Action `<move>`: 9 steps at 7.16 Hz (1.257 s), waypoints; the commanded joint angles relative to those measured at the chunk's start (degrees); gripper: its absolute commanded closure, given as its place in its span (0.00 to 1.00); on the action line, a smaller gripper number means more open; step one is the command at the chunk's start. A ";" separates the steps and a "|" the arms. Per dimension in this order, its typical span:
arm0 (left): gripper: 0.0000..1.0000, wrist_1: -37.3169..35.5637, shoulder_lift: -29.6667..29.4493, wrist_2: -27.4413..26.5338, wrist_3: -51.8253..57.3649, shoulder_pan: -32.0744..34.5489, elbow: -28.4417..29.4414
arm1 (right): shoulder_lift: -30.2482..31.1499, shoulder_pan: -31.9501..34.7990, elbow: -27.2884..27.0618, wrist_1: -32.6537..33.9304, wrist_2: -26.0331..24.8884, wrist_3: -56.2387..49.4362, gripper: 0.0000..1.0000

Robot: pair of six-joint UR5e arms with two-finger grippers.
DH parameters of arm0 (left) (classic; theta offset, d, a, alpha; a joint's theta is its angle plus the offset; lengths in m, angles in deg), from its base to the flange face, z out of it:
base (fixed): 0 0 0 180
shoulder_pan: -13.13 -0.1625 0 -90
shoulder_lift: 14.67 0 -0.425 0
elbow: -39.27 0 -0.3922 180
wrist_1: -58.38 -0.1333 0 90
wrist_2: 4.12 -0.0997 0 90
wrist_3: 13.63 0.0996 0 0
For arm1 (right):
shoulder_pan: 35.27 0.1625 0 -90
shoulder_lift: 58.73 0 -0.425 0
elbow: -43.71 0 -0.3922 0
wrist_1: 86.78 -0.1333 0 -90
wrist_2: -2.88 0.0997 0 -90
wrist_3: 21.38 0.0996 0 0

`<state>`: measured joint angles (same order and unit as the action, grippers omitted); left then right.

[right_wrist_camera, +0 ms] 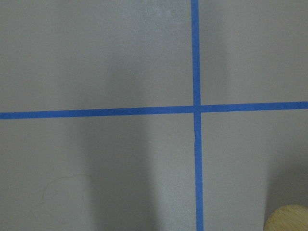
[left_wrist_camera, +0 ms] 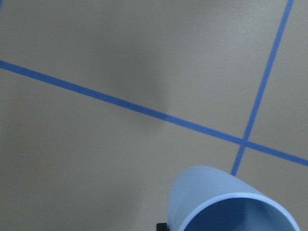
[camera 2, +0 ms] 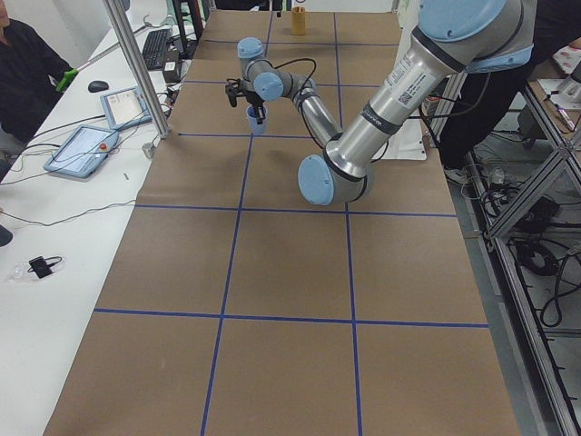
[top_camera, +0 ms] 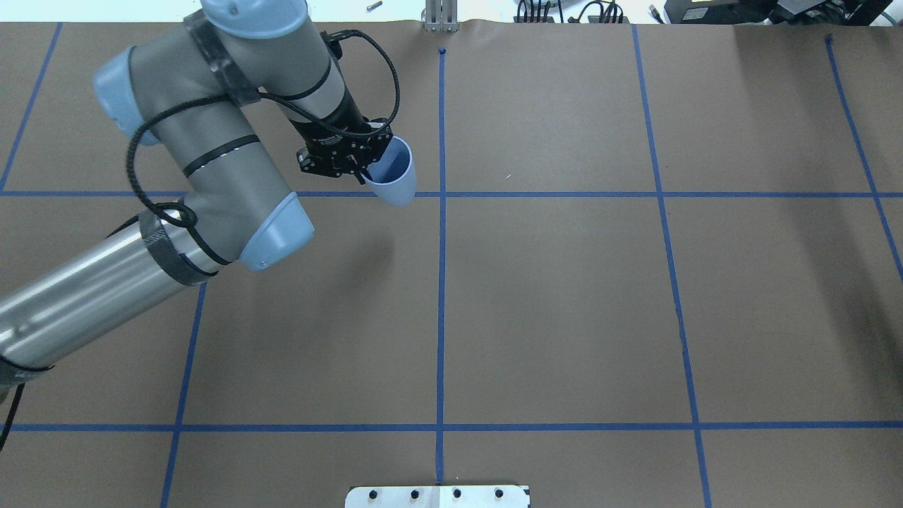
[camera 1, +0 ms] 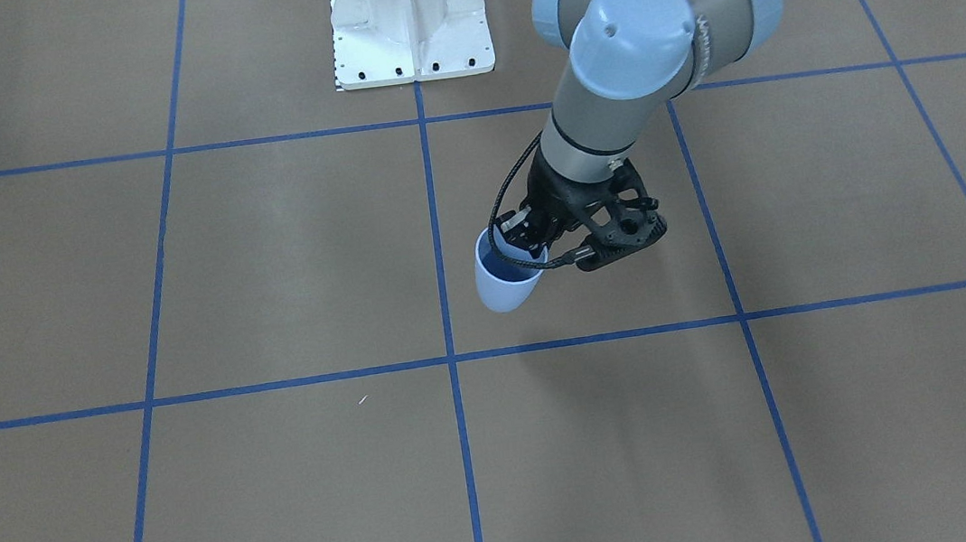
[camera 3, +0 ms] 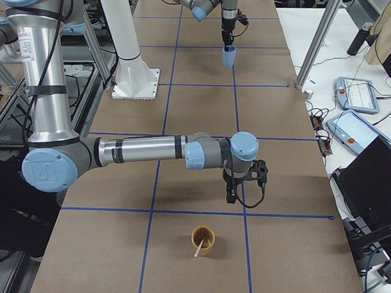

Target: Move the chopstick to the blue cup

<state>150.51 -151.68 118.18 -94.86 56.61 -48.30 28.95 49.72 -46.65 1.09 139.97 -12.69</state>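
Observation:
My left gripper (camera 1: 526, 235) is shut on the rim of the blue cup (camera 1: 506, 283) and holds it tilted above the table. The cup also shows in the overhead view (top_camera: 394, 173), the left wrist view (left_wrist_camera: 230, 202) and both side views (camera 2: 256, 119) (camera 3: 228, 56). A pale-pink chopstick (camera 3: 198, 250) stands in a tan cup (camera 3: 203, 239) at the table's far right end. My right gripper (camera 3: 235, 195) hangs just beside that tan cup and shows only in the exterior right view and at the top edge of the left view, so I cannot tell whether it is open or shut.
The table is brown paper with a grid of blue tape lines (top_camera: 441, 282). The white robot base (camera 1: 409, 25) stands at the table's edge. The tan cup's rim shows at the corner of the right wrist view (right_wrist_camera: 288, 219). An operator (camera 2: 27, 73) sits on the far side.

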 commanded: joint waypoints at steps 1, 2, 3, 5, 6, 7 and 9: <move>1.00 3.40 -3.25 -1.98 -1.73 -2.43 7.04 | 0.47 0.00 3.33 -7.33 -0.24 0.01 0.00; 1.00 3.40 -3.61 -2.50 -1.64 -3.31 7.67 | 0.30 0.00 3.61 -7.97 -0.33 0.10 0.00; 1.00 3.40 -3.87 -3.29 -1.56 -4.53 8.03 | 0.30 0.00 3.62 -7.98 -0.24 0.10 0.00; 1.00 3.49 -4.40 -3.29 -1.64 -5.51 8.12 | 0.21 0.00 3.62 -7.98 -0.24 0.19 0.00; 1.00 3.41 -4.40 -3.21 -1.64 -5.51 8.12 | 0.12 0.00 3.62 -7.89 -0.24 0.27 0.00; 0.86 3.40 -4.40 -3.21 -1.64 -5.60 8.20 | 0.12 0.00 3.62 -7.89 -0.07 0.28 0.00; 0.64 3.40 -4.40 -4.26 -1.56 -6.82 8.47 | -0.05 0.00 3.62 -7.80 0.02 0.28 0.00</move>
<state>153.92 -156.04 114.54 -96.45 50.49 -39.89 29.00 49.68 -43.04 -6.74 139.93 -12.42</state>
